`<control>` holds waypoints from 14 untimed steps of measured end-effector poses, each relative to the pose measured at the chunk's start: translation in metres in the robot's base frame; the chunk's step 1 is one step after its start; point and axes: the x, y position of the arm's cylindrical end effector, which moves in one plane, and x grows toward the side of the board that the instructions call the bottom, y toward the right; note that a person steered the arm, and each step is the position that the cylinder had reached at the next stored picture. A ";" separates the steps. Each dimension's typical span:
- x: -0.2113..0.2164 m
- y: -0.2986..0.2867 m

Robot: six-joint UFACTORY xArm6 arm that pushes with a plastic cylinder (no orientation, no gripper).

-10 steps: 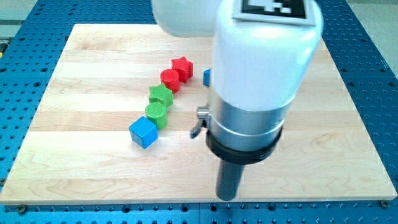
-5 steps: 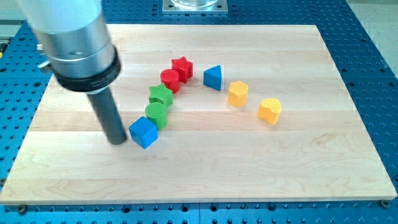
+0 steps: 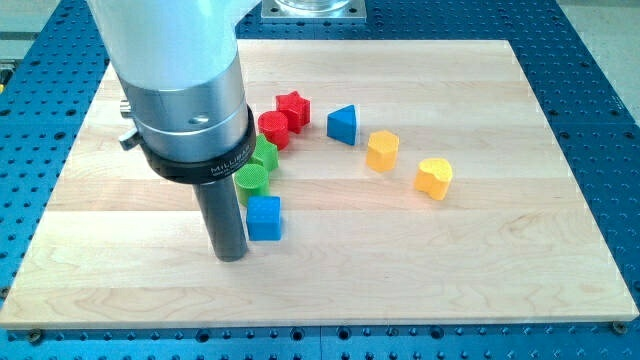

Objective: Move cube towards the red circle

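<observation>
The blue cube [image 3: 265, 218] lies on the wooden board [image 3: 480, 260], left of the middle. My tip [image 3: 231, 254] stands just left of the cube and a little below it, touching or almost touching its left side. The red circle [image 3: 273, 129] lies above the cube, with the green circle [image 3: 253, 179] and a green star [image 3: 265, 155] between them; the arm's body partly hides both green blocks. The cube's top edge is close under the green circle.
A red star [image 3: 292, 107] sits right above the red circle. A blue triangle [image 3: 342, 124], a yellow hexagon [image 3: 382, 150] and a yellow heart [image 3: 434, 177] run in a line towards the view's right.
My tip moved from the view's right to the cube's left side, then pushed it. The cube slid right and a little down, and turned squarer to the view.
</observation>
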 end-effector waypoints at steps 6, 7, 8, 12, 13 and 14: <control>-0.037 0.036; -0.027 0.036; -0.021 0.036; -0.027 0.113; -0.010 0.117; 0.037 0.103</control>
